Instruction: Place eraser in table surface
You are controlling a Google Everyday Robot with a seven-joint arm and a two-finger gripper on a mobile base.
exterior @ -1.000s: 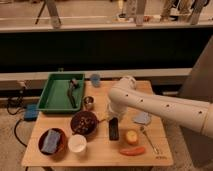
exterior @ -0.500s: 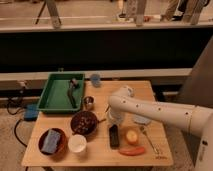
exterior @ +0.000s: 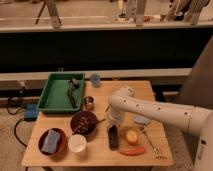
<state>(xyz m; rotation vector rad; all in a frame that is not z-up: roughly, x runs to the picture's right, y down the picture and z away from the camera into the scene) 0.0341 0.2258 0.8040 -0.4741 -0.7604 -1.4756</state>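
One eraser [exterior: 113, 136] lies flat on the counter [exterior: 155, 155], lower centre of frame, between the dark bowl [exterior: 84, 122] and a yellow item [exterior: 132, 136]. We see the pincer [exterior: 114, 120] directly above it; its state we cannot tell.

A small flat black eraser [exterior: 113, 136] lies near the front edge of the pale wooden tabletop [exterior: 150, 90], below the white robot arm's gripper [exterior: 114, 120]. A green plastic tray [exterior: 52, 95] fills the back-left corner; a blue-grey pad [exterior: 51, 140] sits in a reddish-brown bowl [exterior: 42, 147] at the front-left corner.
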